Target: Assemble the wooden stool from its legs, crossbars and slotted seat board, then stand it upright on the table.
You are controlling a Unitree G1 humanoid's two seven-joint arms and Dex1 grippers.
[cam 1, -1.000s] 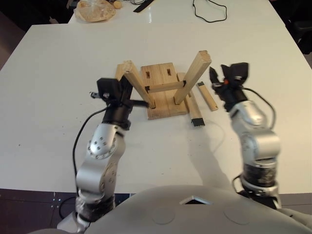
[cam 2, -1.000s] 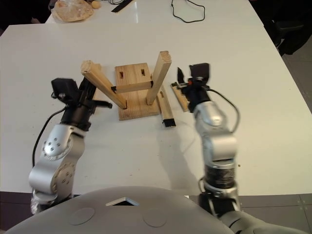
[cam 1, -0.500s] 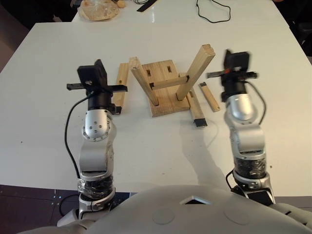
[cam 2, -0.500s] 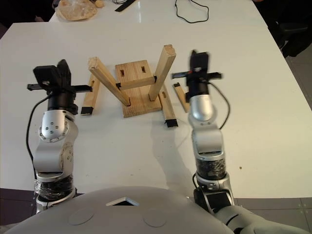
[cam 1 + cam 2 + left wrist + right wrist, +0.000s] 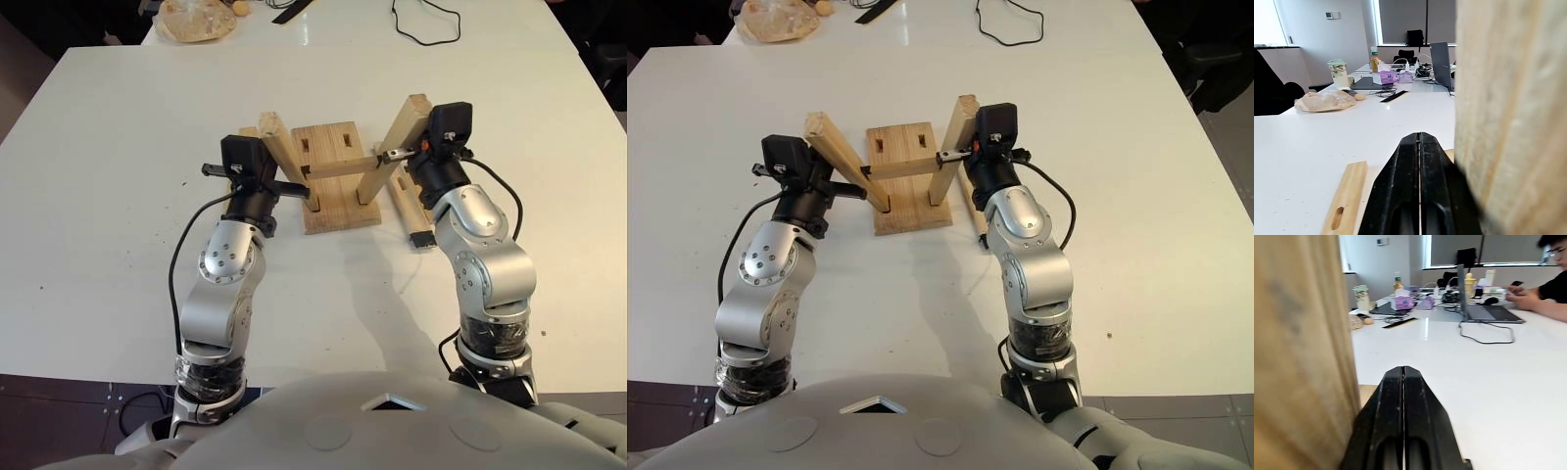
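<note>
1. Loose leg [image 5: 419, 231]: flat on the table [image 5: 118, 196], beneath the right arm behind its jaws. It is mostly hidden; the dark-tipped near end shows.
2. Slotted bar [image 5: 1344, 200]: flat on the table just beside the left jaws, near end cut off.
3. Seat board [image 5: 338, 215]: flat, slots up, between the two pairs of jaws.
4. Left leg [image 5: 284, 147]: foot on the board, top leaning outward over the left jaws.
5. Right leg [image 5: 409, 122]: likewise, leaning over the right jaws.
6. Crossbar [image 5: 338, 168]: level, running jaw to jaw between the legs.
7. Left gripper [image 5: 1419, 142]: jaws pressed together, empty, against the left leg's outer side; whether they touch it is unclear.
8. Right gripper [image 5: 1403, 374]: the same at the right leg.
</note>
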